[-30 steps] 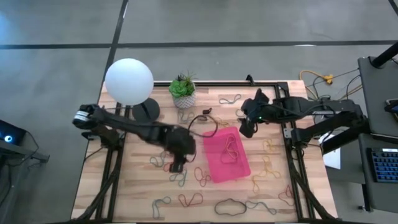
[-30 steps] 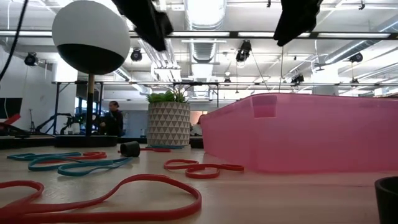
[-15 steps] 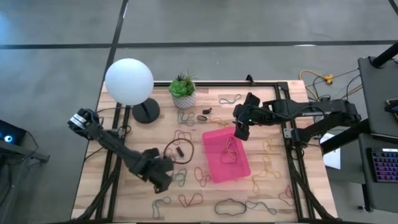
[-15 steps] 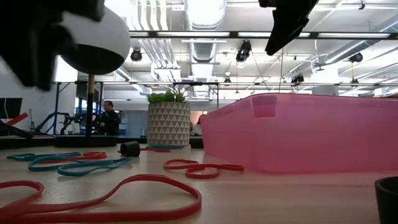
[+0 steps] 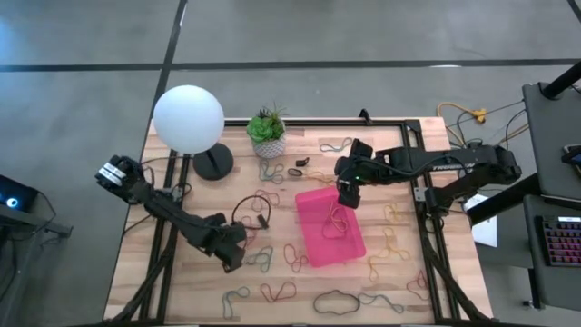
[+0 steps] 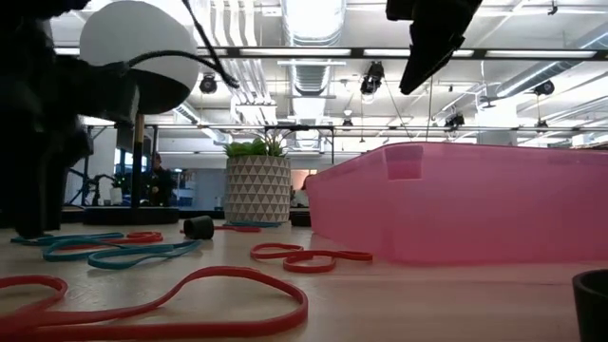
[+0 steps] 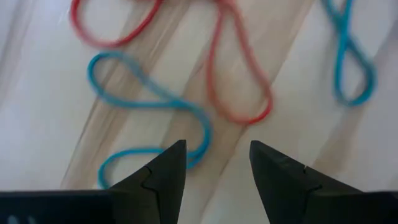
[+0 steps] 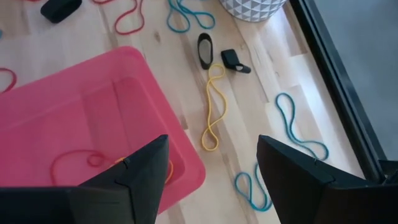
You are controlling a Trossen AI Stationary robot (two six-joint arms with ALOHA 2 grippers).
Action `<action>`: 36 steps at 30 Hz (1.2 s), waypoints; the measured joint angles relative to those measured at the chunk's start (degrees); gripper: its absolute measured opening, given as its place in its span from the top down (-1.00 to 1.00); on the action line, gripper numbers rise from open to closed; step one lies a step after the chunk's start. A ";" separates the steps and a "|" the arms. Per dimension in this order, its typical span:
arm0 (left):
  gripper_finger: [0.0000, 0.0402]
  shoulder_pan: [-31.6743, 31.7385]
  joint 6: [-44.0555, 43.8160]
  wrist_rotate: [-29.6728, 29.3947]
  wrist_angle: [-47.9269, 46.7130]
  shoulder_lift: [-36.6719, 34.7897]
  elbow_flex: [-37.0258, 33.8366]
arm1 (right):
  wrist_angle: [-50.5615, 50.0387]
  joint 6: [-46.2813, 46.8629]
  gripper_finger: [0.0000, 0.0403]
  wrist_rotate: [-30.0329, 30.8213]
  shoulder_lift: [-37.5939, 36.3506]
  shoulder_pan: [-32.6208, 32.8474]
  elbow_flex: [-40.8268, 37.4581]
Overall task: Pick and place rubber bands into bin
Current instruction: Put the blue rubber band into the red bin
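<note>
1. The left gripper (image 5: 231, 255) hangs low over the near-left part of the table (image 5: 191, 282), its fingers (image 7: 163, 176) parted by a moderate gap and holding nothing.
2. In the left wrist view, a blue rubber band (image 7: 146, 118) lies flat on the wood, twisted into a figure-8, with its nearest loop just beyond the tip of 1 finger. A red rubber band (image 7: 239, 87) lies just beside it, directly ahead of the gap.
3. Both bands run lengthwise away from the fingers, not across them, so my judgement is that a straight descent would straddle the red strand more readily than the blue.
4. The bin (image 5: 330, 226) sits well apart to the right of the left gripper, near the table's middle, with a few bands already inside.
5. The right gripper (image 5: 348, 193) hovers above the bin's far corner, its fingers (image 8: 292, 177) spread wide and empty. A yellow rubber band (image 8: 212, 106) lies just outside the bin wall ahead of it, its long axis running away from the fingers.
6. The left arm is clearly nearer the loose bands on the left; the right arm is nearer the yellow one.
</note>
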 joint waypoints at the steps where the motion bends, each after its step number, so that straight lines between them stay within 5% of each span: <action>1: 0.19 -0.02 -0.06 0.00 0.33 -0.84 -0.94 | -0.12 0.19 -0.15 -0.05 -0.07 0.00 -0.02; 10: 0.19 1.42 1.19 0.15 11.20 -9.52 -9.98 | 0.54 0.99 -0.15 0.19 -0.15 0.00 -0.84; 21: 0.23 1.82 8.32 0.07 16.32 -2.98 -10.13 | 1.29 4.44 -0.15 0.17 -0.20 0.00 -4.47; 31: 0.90 2.14 6.81 0.83 16.89 -1.22 -11.40 | 1.81 5.49 -0.15 0.18 -0.26 0.00 -5.79; 36: 0.97 2.76 4.38 2.24 17.55 0.09 -11.70 | 2.07 5.52 -0.15 0.17 -0.37 0.00 -5.79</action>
